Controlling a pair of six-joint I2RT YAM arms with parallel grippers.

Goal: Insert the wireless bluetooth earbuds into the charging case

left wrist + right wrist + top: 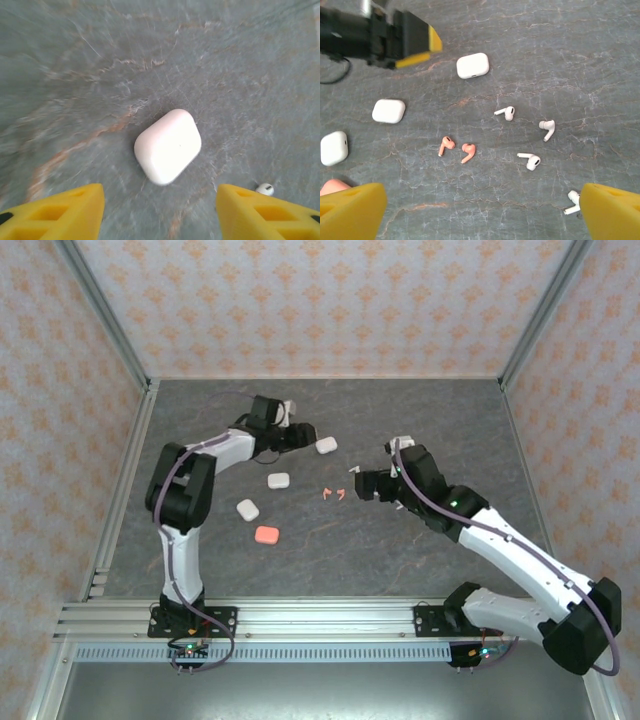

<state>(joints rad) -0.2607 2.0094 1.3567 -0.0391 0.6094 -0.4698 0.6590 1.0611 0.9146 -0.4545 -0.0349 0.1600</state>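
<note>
A shut white charging case (168, 146) lies flat on the grey table just ahead of my left gripper (160, 212), whose yellow fingers stand apart with only bare table between them. From above, this gripper (298, 434) sits beside that case (326, 445). A white earbud (265, 189) lies by the right finger. My right gripper (480, 215) hovers wide open above two pink earbuds (447, 145) (468, 151) and several white earbuds (530, 161). In the top view it (360, 483) is just right of the pink pair (334, 491).
Two more white cases (278, 481) (247, 509) and a pink case (267, 535) lie left of centre. The left arm's gripper (417, 45) shows at the top left of the right wrist view. Patterned walls with metal rails enclose the table.
</note>
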